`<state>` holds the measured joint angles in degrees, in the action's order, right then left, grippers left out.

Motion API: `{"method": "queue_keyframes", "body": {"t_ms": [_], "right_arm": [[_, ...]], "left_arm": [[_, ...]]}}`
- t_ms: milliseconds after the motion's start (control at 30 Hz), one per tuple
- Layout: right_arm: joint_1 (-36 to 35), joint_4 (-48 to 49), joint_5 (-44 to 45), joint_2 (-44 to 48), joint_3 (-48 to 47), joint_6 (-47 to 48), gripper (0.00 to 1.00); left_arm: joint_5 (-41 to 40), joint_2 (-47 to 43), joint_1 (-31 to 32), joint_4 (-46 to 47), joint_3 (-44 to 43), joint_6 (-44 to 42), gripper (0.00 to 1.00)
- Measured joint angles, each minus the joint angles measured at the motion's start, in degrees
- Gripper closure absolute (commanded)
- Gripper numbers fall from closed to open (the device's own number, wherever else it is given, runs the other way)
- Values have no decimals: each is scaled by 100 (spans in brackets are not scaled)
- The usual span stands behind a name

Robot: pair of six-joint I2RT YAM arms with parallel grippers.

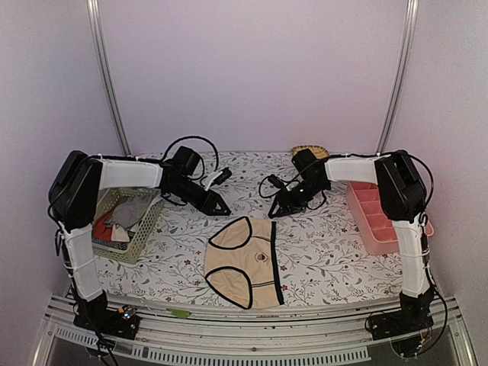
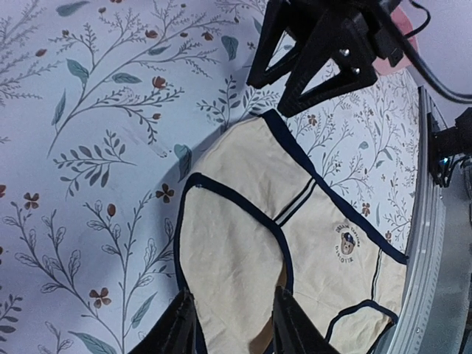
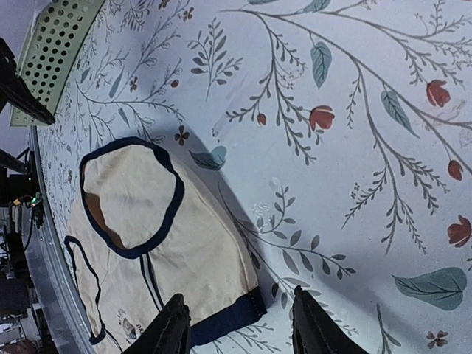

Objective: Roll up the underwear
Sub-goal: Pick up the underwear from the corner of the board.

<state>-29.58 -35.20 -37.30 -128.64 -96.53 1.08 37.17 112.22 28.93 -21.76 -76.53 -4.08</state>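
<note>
Beige underwear (image 1: 244, 263) with black edging lies spread flat on the flowered table, near the front middle. My left gripper (image 1: 223, 208) hangs over its far left corner. In the left wrist view the jaws (image 2: 232, 299) stand open and astride one leg opening of the underwear (image 2: 243, 258), holding nothing. My right gripper (image 1: 276, 211) hovers at the far right corner. Seen from its wrist, it is open (image 3: 240, 306), with the dark waistband corner of the underwear (image 3: 169, 243) lying loose below and between the fingers. The two grippers face each other across the cloth.
A green perforated basket (image 1: 141, 232) with grey and red cloth stands at the left, also visible in the right wrist view (image 3: 55, 44). A pink divided tray (image 1: 377, 221) sits at the right. A small woven object (image 1: 309, 150) lies at the back edge.
</note>
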Motion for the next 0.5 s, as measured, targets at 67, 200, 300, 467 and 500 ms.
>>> {"method": "queue_keyframes", "body": {"t_ms": [67, 200, 300, 467, 500], "right_arm": [[2, -168, -2, -131, -66, 155, 53], [2, -385, -105, -350, -245, 411, 56], [2, -446, -227, -439, -332, 481, 60], [11, -457, -546, -577, -391, 520, 65], [11, -461, -627, -603, -400, 518, 66]], "left_arm": [[48, 140, -37, 9, -76, -4, 64], [127, 428, -87, 0, -153, -26, 65], [149, 621, -107, -11, -249, -44, 66], [199, 918, -120, -15, -468, -52, 67], [214, 979, -120, -17, -514, -52, 67]]}}
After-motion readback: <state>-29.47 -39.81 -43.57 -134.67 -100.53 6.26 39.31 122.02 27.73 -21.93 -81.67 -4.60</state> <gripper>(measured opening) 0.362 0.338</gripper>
